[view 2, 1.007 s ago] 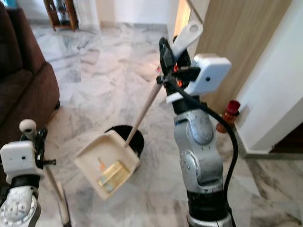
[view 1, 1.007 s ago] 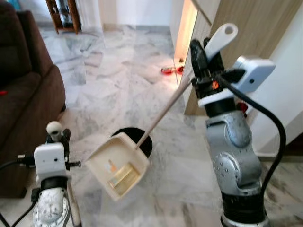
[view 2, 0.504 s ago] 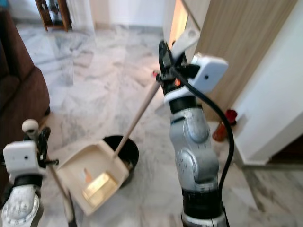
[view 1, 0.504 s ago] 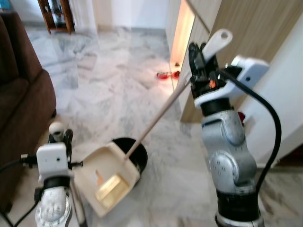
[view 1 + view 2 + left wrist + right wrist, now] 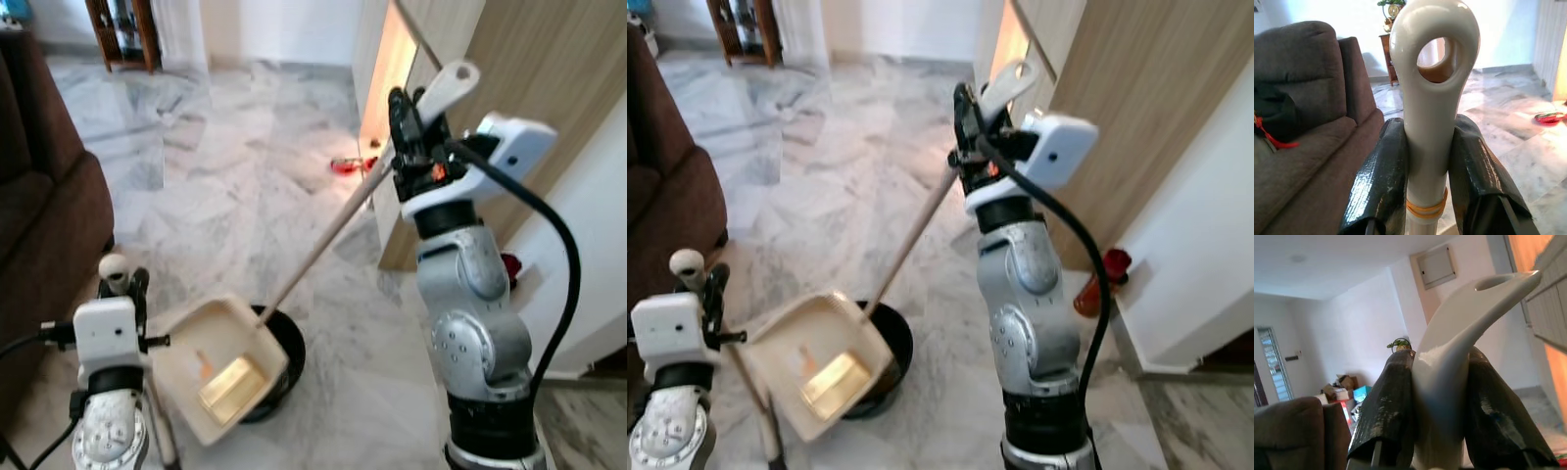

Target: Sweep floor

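Dustpan [image 5: 220, 367] over black bin [image 5: 279, 352] (sofa [image 5: 44, 235] left).

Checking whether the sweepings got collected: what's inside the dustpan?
Inside the dustpan, held over the black bin, lie a yellowish flat piece and a small orange scrap. The pan hides the bin's contents.

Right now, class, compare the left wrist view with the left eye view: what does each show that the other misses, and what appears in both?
Left wrist view alone: the hanging hole in the rounded white handle end, with a yellow band just below the grip, and a dark bag with a red cord on the sofa.

Left eye view alone: the cream plastic dustpan tilted above the round black bin, and the right gripper holding the dustpan's long pole.

Both: the brown fabric sofa, the grey marble floor, the left gripper.
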Tool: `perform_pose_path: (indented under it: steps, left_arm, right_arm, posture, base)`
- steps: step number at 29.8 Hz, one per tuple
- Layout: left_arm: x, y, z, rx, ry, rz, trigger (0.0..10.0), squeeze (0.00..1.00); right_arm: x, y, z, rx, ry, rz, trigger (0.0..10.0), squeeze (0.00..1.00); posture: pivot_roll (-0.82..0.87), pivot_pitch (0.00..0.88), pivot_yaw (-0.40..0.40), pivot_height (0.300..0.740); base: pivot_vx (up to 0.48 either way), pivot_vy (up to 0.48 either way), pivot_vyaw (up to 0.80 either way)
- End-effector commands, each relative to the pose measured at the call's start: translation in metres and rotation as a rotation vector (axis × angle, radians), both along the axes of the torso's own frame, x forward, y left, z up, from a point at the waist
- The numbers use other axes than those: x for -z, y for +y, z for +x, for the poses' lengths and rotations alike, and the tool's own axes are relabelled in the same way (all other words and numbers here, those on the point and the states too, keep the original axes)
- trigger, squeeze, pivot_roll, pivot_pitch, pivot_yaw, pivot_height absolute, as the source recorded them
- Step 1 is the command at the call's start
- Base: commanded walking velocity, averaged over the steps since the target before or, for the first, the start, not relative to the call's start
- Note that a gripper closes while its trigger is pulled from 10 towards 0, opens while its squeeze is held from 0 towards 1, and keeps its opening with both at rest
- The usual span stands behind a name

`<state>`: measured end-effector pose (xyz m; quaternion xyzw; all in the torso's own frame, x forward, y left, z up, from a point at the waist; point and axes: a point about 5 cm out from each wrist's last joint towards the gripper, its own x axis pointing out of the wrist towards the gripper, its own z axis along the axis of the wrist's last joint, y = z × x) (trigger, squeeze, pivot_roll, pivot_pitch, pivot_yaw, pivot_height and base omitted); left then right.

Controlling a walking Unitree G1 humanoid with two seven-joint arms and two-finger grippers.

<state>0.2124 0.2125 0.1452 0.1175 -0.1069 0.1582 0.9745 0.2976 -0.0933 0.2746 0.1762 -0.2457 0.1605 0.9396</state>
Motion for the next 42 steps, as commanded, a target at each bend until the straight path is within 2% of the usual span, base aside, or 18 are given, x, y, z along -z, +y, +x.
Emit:
perform_pose_path:
  steps: [1,25,35,38,42]
  left_arm:
    - [-0.01,-0.004,0.0,0.008,-0.049,0.017,10.0,0.0]
    - [-0.009,-0.005,0.002,0.02,-0.053,0.014,10.0,0.0]
    - [-0.01,-0.006,0.0,0.028,-0.056,0.013,10.0,0.0]
    - [-0.009,-0.006,0.0,0.028,-0.054,0.011,10.0,0.0]
    - [-0.007,-0.007,0.0,0.035,-0.047,0.007,10.0,0.0]
  right_arm:
    - [-0.011,-0.007,-0.005,0.025,-0.056,0.003,10.0,0.0]
    - [-0.013,-0.004,-0.005,0.009,-0.072,0.002,10.0,0.0]
    - [-0.015,-0.004,-0.007,0.007,-0.079,-0.002,10.0,0.0]
    - [-0.017,-0.002,-0.01,0.012,-0.119,-0.036,10.0,0.0]
    - [-0.022,0.002,-0.018,-0.007,-0.181,-0.026,10.0,0.0]
  posture:
    - [0.06,0.069,-0.033,0.74]
    - [0.06,0.074,-0.031,0.74]
    - [0.06,0.089,-0.031,0.74]
    - [0.06,0.095,-0.03,0.74]
    - [0.06,0.095,-0.03,0.74]
  base:
    - [0.352,0.0,0.0]
    - [0.348,0.0,0.0]
    - [0.0,0.0,0.0]
    - [0.0,0.0,0.0]
    - [0.0,0.0,0.0]
